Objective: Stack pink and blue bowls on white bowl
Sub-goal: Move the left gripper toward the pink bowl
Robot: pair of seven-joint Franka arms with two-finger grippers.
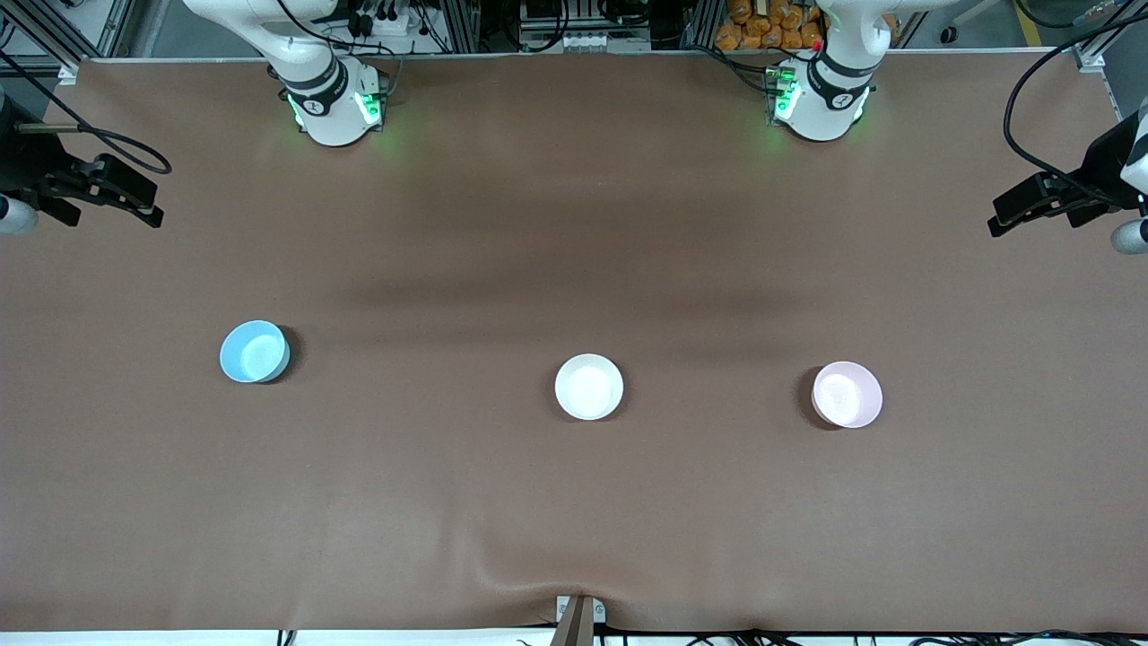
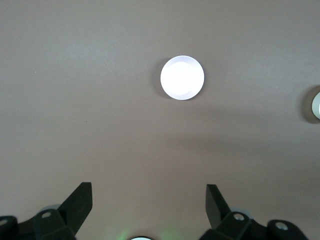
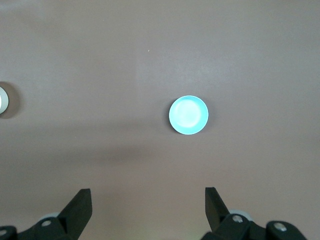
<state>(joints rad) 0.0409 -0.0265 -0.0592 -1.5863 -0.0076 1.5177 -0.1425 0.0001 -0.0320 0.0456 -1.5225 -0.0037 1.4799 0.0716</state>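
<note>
The white bowl (image 1: pixel 588 387) sits upright on the brown desk (image 1: pixel 574 502), roughly midway between the two arms' ends. The pink bowl (image 1: pixel 847 395) stands well apart from it toward the left arm's end, and the blue bowl (image 1: pixel 255 352) well apart toward the right arm's end, slightly farther from the front camera than the other two. All three bowls are empty, and none rests in another.

The front view shows all three bowls in one row, but the grippers appear there only as dark shapes at the picture's edges. The left wrist view looks down on the pink bowl (image 2: pixel 182 77), washed almost white, with the rim of the white bowl (image 2: pixel 316 106) at the picture's edge. The right wrist view shows the blue bowl (image 3: pixel 188 115) and a sliver of the white bowl (image 3: pixel 4 100).

The left gripper (image 2: pixel 149 205) hangs high over the desk, fingers spread wide, holding nothing. The right gripper (image 3: pixel 148 206) hangs likewise, spread wide and empty.
</note>
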